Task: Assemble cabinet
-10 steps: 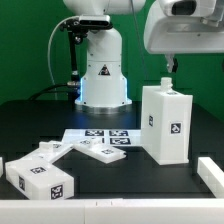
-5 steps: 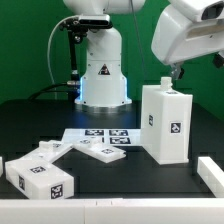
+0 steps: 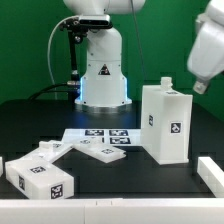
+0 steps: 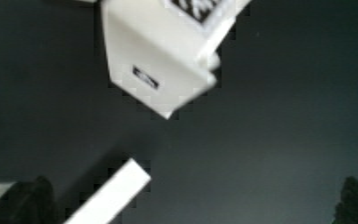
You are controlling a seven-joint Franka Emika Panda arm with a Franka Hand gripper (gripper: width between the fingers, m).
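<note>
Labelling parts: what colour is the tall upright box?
White box with a black-and-white square tag; exterior view shows it best.

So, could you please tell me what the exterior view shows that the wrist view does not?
Only the exterior view: the marker board, the loose cabinet pieces lying near it, and the arm's base. Only the wrist view: that the gripper fingers stand wide apart, nothing between. Both: the black table and a tagged white box, seemingly the same one, though the wrist view is blurred.

The cabinet box (image 3: 166, 122) stands at the exterior view's right, loose pieces (image 3: 42, 176) at its left.
</note>
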